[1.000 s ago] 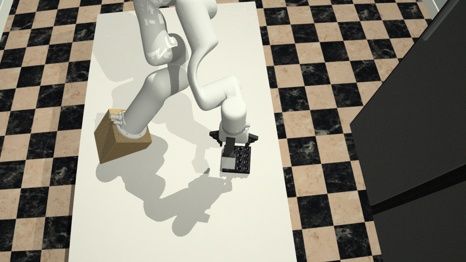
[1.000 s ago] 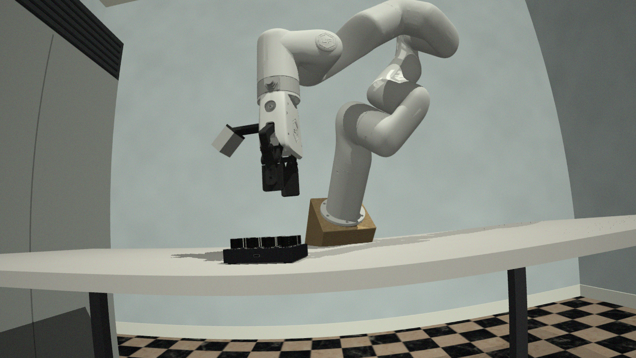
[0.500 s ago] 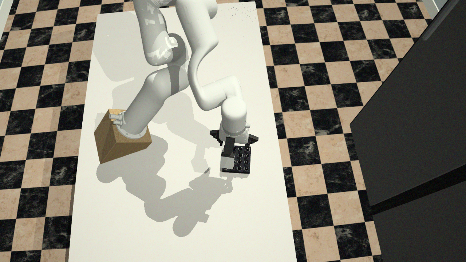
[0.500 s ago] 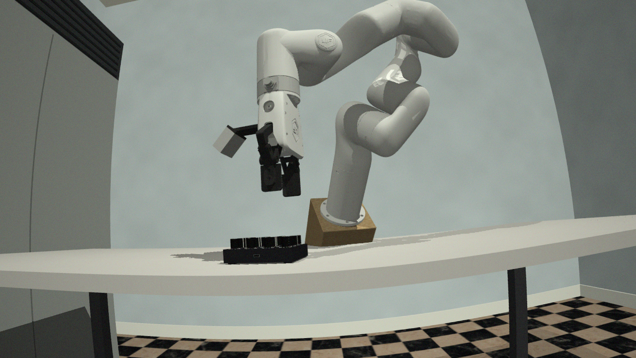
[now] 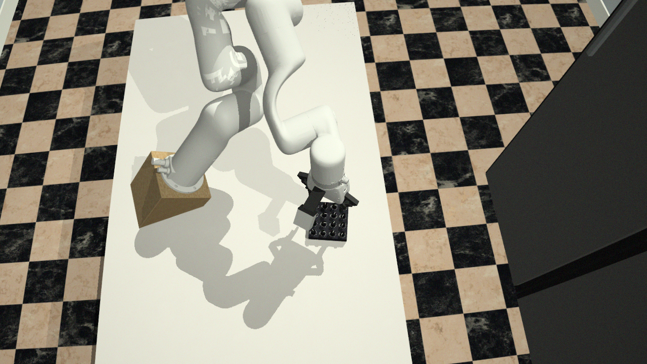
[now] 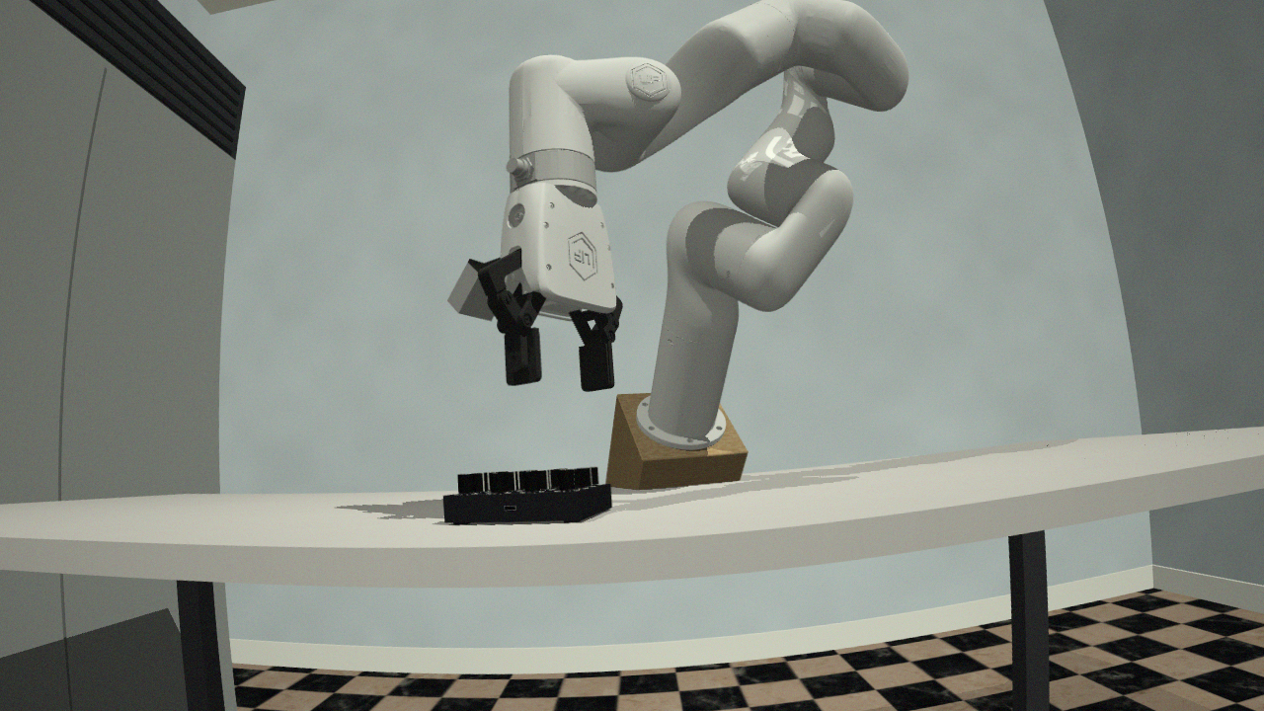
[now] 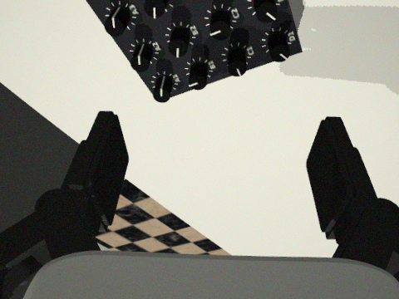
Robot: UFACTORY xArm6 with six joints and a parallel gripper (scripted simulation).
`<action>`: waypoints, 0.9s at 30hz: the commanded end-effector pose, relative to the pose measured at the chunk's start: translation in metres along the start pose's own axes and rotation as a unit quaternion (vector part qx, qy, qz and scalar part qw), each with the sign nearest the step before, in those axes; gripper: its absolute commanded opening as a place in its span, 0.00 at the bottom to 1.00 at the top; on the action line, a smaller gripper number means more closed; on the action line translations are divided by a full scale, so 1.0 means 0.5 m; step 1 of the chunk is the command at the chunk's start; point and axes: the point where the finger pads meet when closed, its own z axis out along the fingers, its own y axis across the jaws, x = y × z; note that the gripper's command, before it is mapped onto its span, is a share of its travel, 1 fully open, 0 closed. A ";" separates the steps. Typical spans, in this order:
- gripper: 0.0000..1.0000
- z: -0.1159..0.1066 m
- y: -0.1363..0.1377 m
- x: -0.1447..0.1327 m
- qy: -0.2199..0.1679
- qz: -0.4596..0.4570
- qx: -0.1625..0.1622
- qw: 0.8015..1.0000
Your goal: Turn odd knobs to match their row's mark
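The black knob box (image 5: 332,228) (image 6: 530,506) (image 7: 183,22) stands on its feet on the white table (image 5: 181,294) (image 6: 795,513), near the table's right edge in the top view. A small socket shows on the side that faces the exterior view. In the wrist view the box lies skewed at the top of the picture, with several knobs and their white lines showing. My gripper (image 5: 329,199) (image 6: 559,375) (image 7: 218,137) is open and empty. It hangs well above the box, roughly over its near part.
The arm's wooden wedge base (image 5: 169,199) (image 6: 675,455) stands on the table to the left of the box. A dark cabinet (image 5: 579,158) stands beyond the table's right edge. The table edge and the checkered floor (image 7: 155,222) show in the wrist view.
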 end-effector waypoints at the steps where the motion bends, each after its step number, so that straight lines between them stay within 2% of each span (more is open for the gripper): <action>1: 1.00 0.000 -0.006 -0.005 0.007 0.065 0.000 0.998; 9: 1.00 0.004 -0.012 -0.012 0.007 0.170 0.001 0.985; 17: 1.00 0.007 -0.018 -0.019 0.007 0.267 0.002 0.964; 19: 1.00 0.007 -0.018 -0.019 0.007 0.267 0.002 0.964; 20: 1.00 0.008 -0.020 -0.022 0.006 0.298 0.002 0.955; 27: 1.00 0.011 -0.025 -0.028 0.006 0.378 0.003 0.926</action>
